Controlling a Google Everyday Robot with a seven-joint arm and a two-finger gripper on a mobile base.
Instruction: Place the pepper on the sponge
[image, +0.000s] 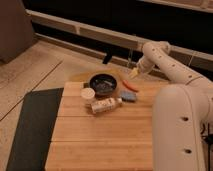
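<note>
The gripper (134, 73) hovers right of centre in the upper half of the frame, over the far edge of the wooden table (100, 145), its jaws spread wide and empty. The pepper (130, 86) lies on the boards just below it, beside the dark bowl (103, 84). The sponge (127, 95) sits just under the pepper, near the bottle (106, 105) and cup (88, 94).

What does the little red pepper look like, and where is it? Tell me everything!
The pepper is small, slim, red-orange. It lies flat and slanted on the wooden table, beside the dark bowl and just behind the blue-grey sponge, not on it. The open gripper hangs just above it, not holding it.
</note>
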